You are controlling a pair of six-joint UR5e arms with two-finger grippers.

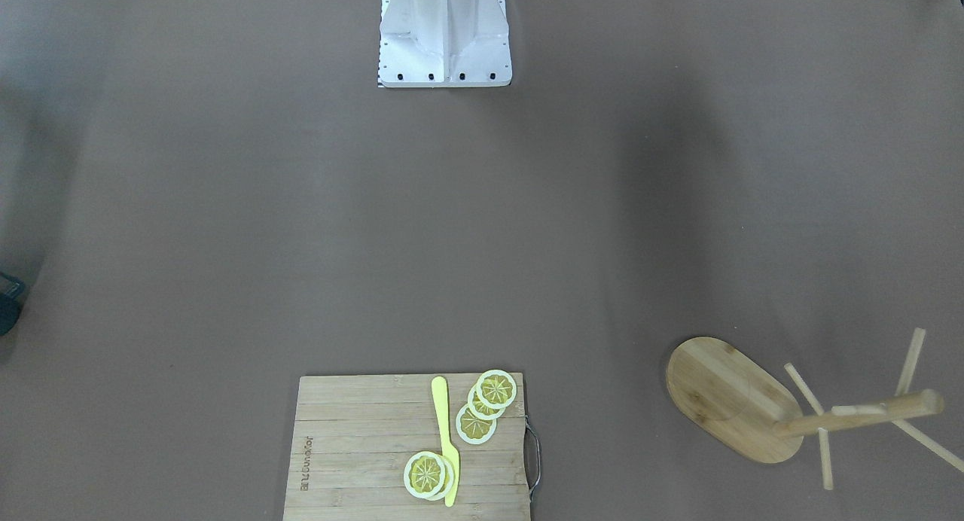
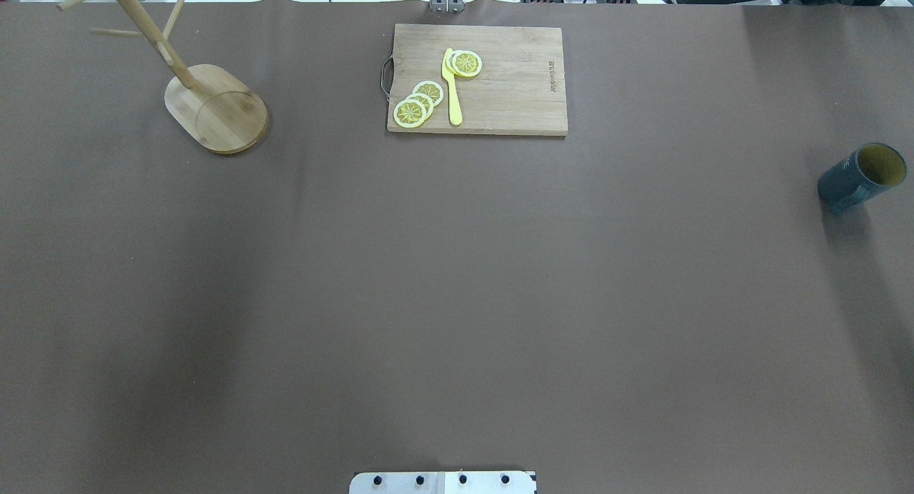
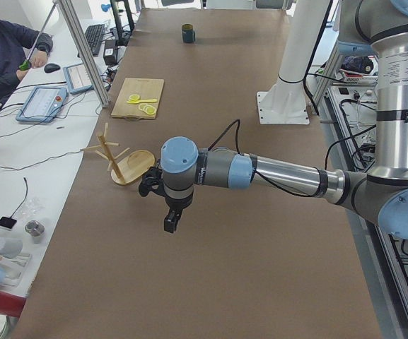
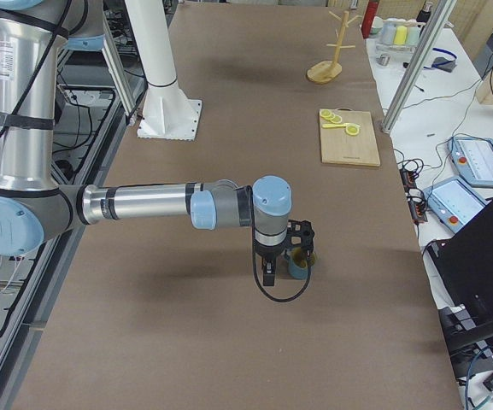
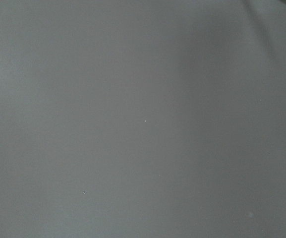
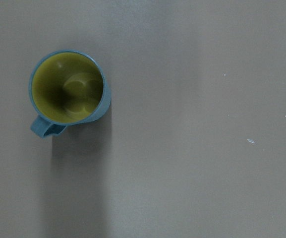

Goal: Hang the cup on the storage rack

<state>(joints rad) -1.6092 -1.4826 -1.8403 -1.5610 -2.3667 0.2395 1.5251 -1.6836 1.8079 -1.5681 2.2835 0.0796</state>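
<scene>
Basically nothing's done yet. The teal mug point(image 2: 860, 176) sits upright on the bench point(image 2: 457, 301), way out at 3 o'clock in the overhead view. The bamboo mug tree point(image 2: 218, 112) is well apart at 10 o'clock, pegs bare. The right hand point(image 4: 268, 273) hangs above the mug and the left hand point(image 3: 170, 220) over bare table away from the tree. Can't tell if either is open or closed. Grabbing, carrying across and hooking the handle are all left.
</scene>
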